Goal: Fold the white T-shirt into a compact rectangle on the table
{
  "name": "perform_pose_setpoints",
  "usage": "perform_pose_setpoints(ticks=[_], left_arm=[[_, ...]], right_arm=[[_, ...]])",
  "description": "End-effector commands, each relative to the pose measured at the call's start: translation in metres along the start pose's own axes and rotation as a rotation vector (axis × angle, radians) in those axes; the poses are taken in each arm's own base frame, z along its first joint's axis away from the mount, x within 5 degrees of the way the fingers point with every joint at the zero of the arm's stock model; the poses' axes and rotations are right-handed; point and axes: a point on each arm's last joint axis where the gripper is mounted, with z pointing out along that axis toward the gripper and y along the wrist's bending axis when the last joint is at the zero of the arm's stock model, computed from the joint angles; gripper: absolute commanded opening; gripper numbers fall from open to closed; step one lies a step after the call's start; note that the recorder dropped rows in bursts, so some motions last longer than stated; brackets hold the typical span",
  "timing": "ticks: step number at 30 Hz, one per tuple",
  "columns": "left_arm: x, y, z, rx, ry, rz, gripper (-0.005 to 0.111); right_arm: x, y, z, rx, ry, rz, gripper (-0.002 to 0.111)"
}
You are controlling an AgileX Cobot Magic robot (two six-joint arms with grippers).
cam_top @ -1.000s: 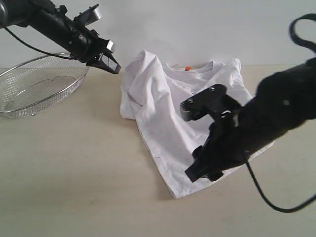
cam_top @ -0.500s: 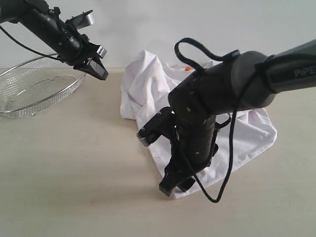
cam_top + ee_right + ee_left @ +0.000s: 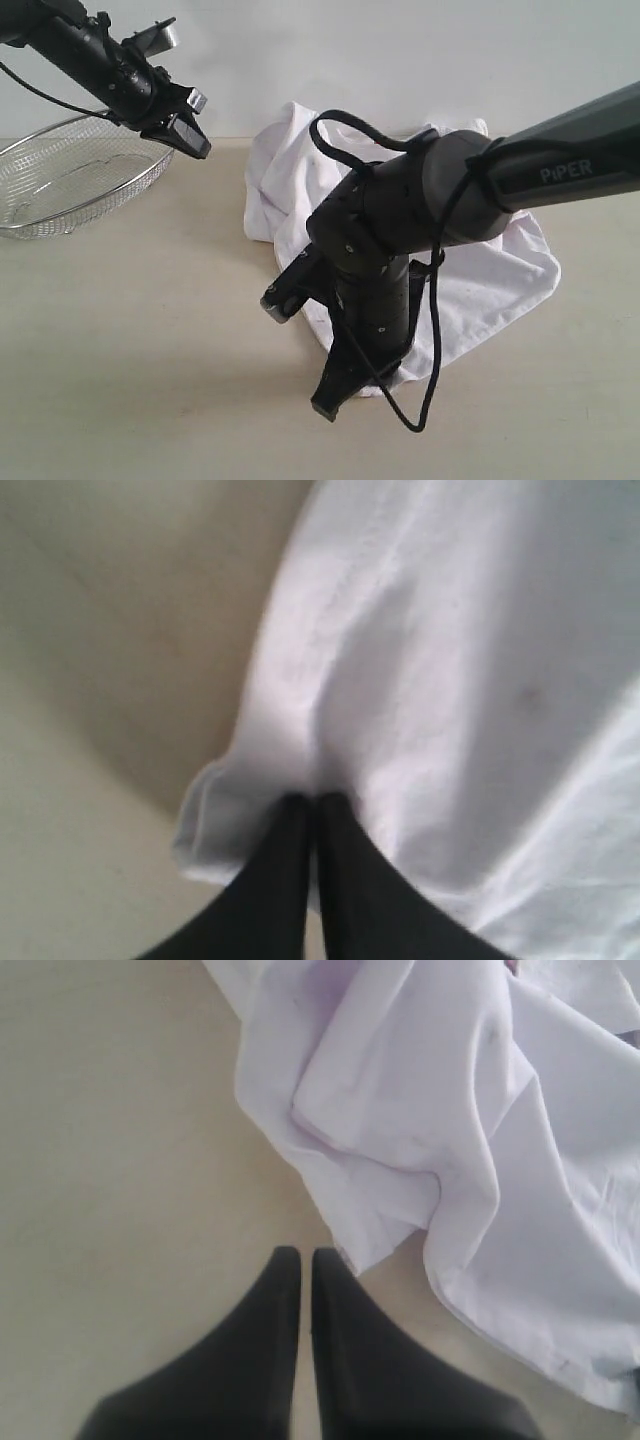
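**While the black right tool [image 3: 310, 802] pinches a corner of the wrinkled white cotton T-shirt [image 3: 490, 280], the black left tool [image 3: 305, 1255] idles**

Shirt is crumpled, not flat, on the pale beige wood-grain counter [image 3: 150, 330], toward the far edge. Its left side in the exterior view is bunched into a ridge.

Right tool: jaws fully together, with the near hem corner nipped between the tips, low at the counter. My read: that's the grab point for hauling the corner over or pulling the cloth flat before folding.

Left tool: jaws together, nothing in them. It hangs raised over bare counter just beside the bunched edge, between the shirt and the silver wire-mesh basket [image 3: 70, 190]. It looks parked clear so it doesn't foul the right arm, which reaches across the middle. The basket sits off to the side, not touching the shirt.

Writing: "PiPER" [image 3: 573, 170] in pale letters on the right arm's dark link. No print or tag is readable on the shirt. The arm covers most of the collar area.
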Motion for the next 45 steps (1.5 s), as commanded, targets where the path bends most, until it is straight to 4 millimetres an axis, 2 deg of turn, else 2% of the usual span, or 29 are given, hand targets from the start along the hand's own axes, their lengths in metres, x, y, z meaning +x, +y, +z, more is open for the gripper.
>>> perform_pose_setpoints(ticks=[1, 3, 4, 6, 10, 15, 21, 28, 37, 45], left_arm=[[-0.004, -0.004, -0.008, 0.005, -0.032, -0.006, 0.004], [-0.005, -0.004, -0.008, 0.009, -0.038, -0.009, 0.004], [-0.005, -0.005, -0.008, 0.015, -0.041, -0.012, 0.004], [-0.005, -0.005, -0.008, 0.017, -0.043, -0.012, 0.004], [-0.006, -0.005, -0.008, 0.014, -0.046, -0.013, 0.004], [-0.006, -0.005, -0.008, 0.014, -0.046, -0.013, 0.004], [-0.005, -0.005, -0.008, 0.015, -0.045, -0.013, 0.004], [-0.005, -0.005, -0.008, 0.015, -0.045, -0.013, 0.004], [-0.005, -0.005, -0.008, 0.015, -0.045, -0.013, 0.004], [-0.005, -0.005, -0.008, 0.015, -0.045, -0.013, 0.004]], right_arm=[[0.01, -0.008, 0.012, 0.059, 0.101, -0.042, 0.007], [0.011, -0.01, 0.003, 0.067, 0.083, -0.045, 0.028], [0.01, -0.011, -0.006, 0.071, 0.051, -0.043, 0.047], [0.01, -0.013, -0.017, 0.073, 0.01, -0.033, 0.061], [0.013, -0.008, -0.022, 0.01, 0.021, 0.0, 0.061], [0.006, 0.003, -0.027, -0.11, -0.062, 0.006, 0.061], [0.001, 0.002, -0.027, -0.103, -0.119, 0.01, 0.061], [0.0, 0.003, -0.017, -0.101, -0.097, 0.002, 0.061], [0.002, -0.008, -0.016, 0.03, -0.079, -0.039, 0.061], [0.001, -0.009, -0.016, 0.035, -0.086, -0.029, 0.061]])
